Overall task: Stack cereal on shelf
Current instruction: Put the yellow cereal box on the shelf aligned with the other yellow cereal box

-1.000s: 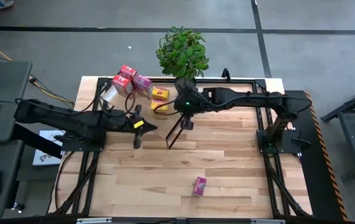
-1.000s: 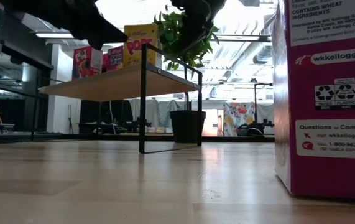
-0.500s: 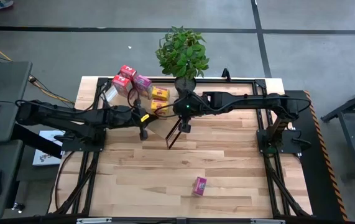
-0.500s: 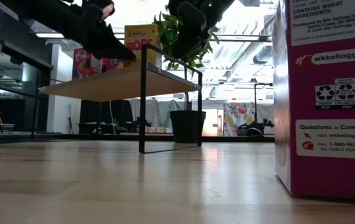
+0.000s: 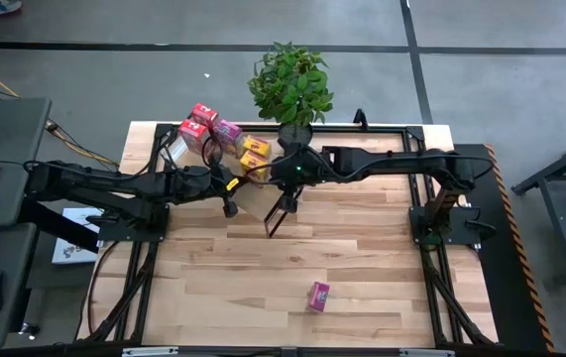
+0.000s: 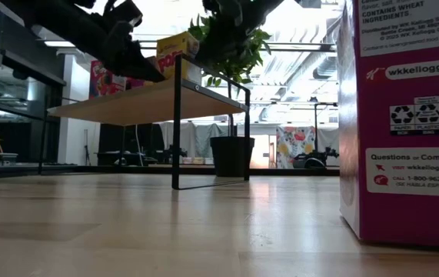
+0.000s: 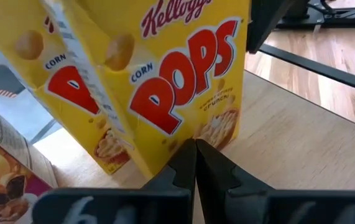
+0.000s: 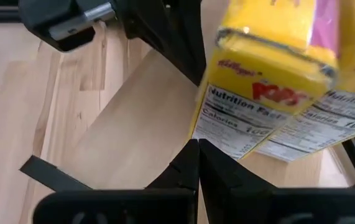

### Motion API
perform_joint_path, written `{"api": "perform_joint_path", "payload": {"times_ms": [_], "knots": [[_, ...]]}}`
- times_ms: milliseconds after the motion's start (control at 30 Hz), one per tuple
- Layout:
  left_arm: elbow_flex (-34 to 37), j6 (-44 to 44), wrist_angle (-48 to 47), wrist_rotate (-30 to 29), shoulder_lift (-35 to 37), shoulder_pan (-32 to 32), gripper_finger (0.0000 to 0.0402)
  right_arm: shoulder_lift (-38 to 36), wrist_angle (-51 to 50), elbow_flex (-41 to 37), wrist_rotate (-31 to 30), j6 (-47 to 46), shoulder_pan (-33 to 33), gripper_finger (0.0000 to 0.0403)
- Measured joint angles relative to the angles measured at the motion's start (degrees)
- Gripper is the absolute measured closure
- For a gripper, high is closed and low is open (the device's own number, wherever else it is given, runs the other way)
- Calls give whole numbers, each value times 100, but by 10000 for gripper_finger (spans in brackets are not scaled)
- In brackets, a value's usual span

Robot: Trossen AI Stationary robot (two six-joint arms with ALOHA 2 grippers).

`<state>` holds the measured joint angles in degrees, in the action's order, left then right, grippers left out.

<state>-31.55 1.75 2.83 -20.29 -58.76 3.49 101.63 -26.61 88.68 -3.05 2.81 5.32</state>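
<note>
High view. You have the shelf (image 5: 255, 198) as landmark, standing at the desk's (image 5: 362, 268) far-left part beside the potted plant (image 5: 290, 84). On its board: red, pink and yellow cereal boxes clustered at the far end, the nearest yellow box (image 5: 255, 151) just beyond both arms. The left end effector (image 5: 229, 206) reaches in over the shelf's left edge; the right end effector (image 5: 286, 203) reaches in over its right edge. One magenta box (image 5: 318, 296) lies alone on the desk, well apart from the shelf on the near side; neither arm is near it.

Low view. The shelf board (image 6: 138, 100) slopes on its black wire frame; a yellow box (image 6: 174, 54) stands upright on it. The stray magenta box (image 6: 404, 115) fills the right foreground.

Left wrist view. The left end effector (image 7: 195, 163) has its fingers pressed together, holding nothing. Two yellow boxes (image 7: 183, 81) stand directly ahead, tips almost at the base of the nearer one, long axis upright.

Right wrist view. The right end effector (image 8: 198, 163) is likewise closed and empty; a yellow box (image 8: 270, 93) is just ahead of it, over the board.

Judgement: both arms are about equally near the yellow boxes, each apparently placed to nudge rather than grasp.
</note>
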Motion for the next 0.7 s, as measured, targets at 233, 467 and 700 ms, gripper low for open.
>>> {"api": "perform_joint_path", "payload": {"times_ms": [233, 467, 700], "knots": [[0, 38, -103, -76, 104, 0, 401, 118, 231, 2, 8, 68, 34, 403], [2, 12, -374, -213, 475, -1, 401, 131, 418, 2, -9, 171, 108, 403], [2, -15, -531, -279, 634, 0, 401, 176, 688, 2, 13, 172, 199, 403]]}}
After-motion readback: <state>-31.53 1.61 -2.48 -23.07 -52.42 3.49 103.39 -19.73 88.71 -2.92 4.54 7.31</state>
